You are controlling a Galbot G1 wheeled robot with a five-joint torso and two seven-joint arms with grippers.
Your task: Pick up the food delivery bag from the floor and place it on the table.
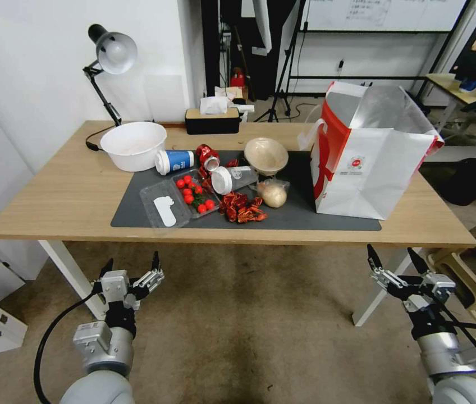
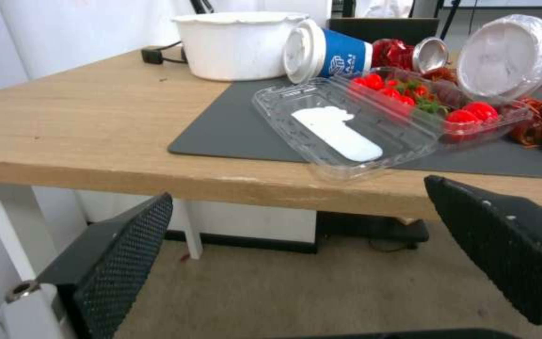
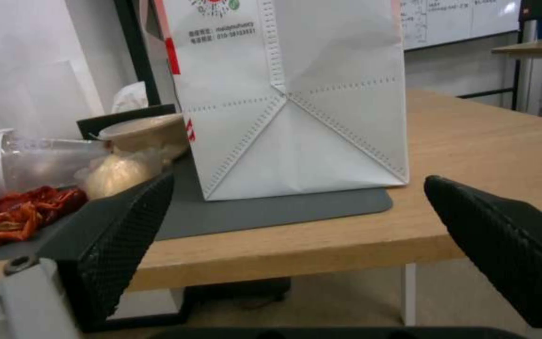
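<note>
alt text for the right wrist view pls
The white food delivery bag stands upright on the dark grey mat on the light-wood table. The right end effector, open, sits below the table's edge, with a bagged bun left of the bag.

1. Left claw (image 1: pixel 132 265): black fingers (image 2: pixel 117 256) showing dimpled grip texture, silver metal knuckles, grey rounded arm casing.
2. Black cable looping beside left arm.
3. Right claw (image 1: pixel 394 260): wearing same black fingers, silver body.
</note>
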